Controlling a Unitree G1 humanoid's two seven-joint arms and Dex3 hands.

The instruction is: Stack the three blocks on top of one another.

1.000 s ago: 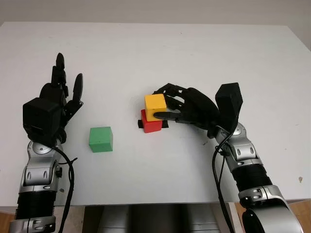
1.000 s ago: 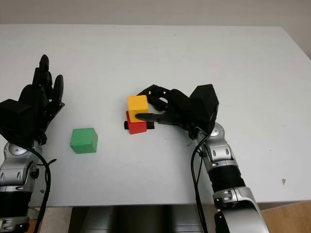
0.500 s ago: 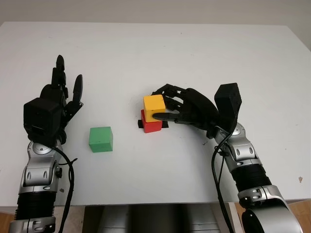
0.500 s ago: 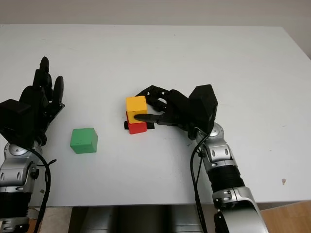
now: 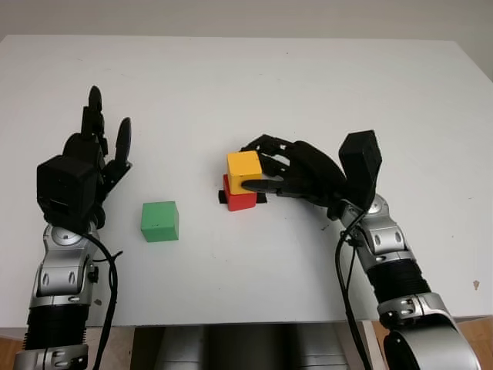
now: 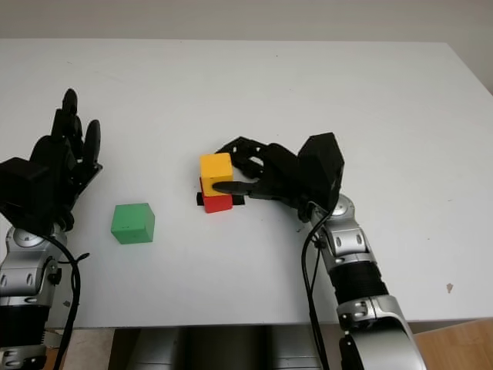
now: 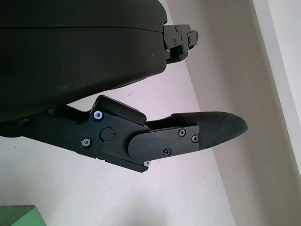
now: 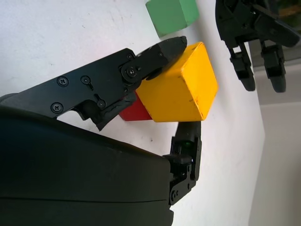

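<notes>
The left hand (image 5: 96,150) is hanging open over the left side of the white table (image 5: 308,85), holding nothing, its fingers pointing away from the robot. Just to its right and a little nearer the robot, the green block (image 5: 159,221) is sitting on the tabletop by itself, well apart from the other two blocks. Toward the middle, the red block (image 5: 239,199) is sitting on a small black mark (image 5: 222,197), and the yellow block (image 5: 245,169) is sitting on top of it (turned slightly, so its edges are not lining up with the red one's). The right hand (image 5: 286,171) is reaching in from the right and gripping the yellow block, with fingers (image 8: 155,54) pressing against opposite faces.
</notes>
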